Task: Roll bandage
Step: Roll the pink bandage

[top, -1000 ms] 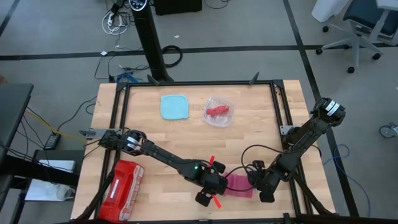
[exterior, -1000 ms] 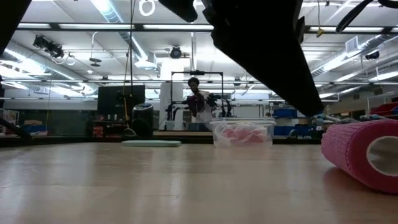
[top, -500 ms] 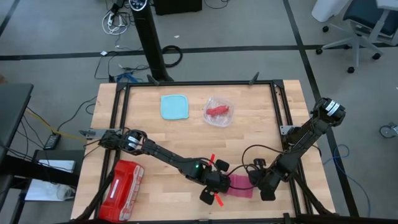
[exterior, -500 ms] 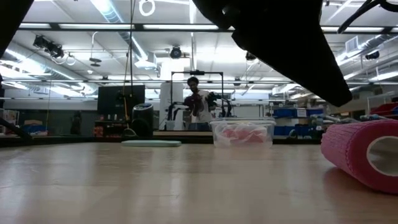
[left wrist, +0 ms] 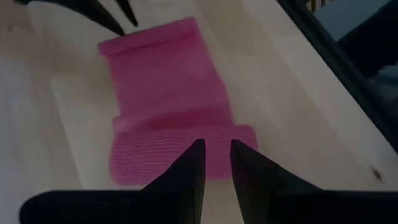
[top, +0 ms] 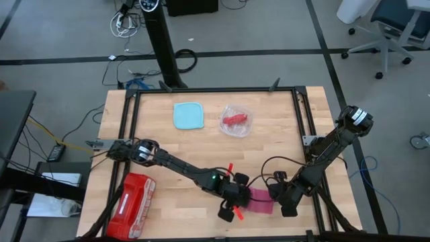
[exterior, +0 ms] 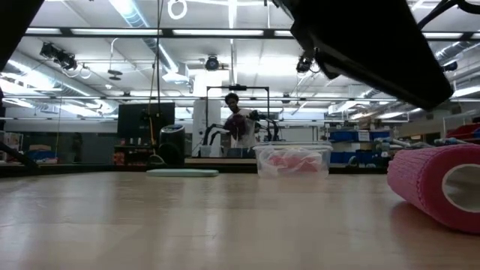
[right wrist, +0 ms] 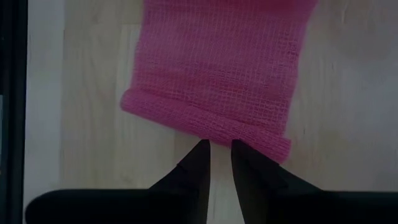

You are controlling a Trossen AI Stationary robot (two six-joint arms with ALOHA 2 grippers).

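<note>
Pink bandage lies near the table's front edge; both grippers' jaws narrowly parted at its ends

Legible text: none | Red case: white marks present, unreadable | Background room signage, low view: nothing readable | Numbers, brands: none readable

left gripper: low, jaws narrowly apart | right gripper: low, jaws narrowly apart
</note>
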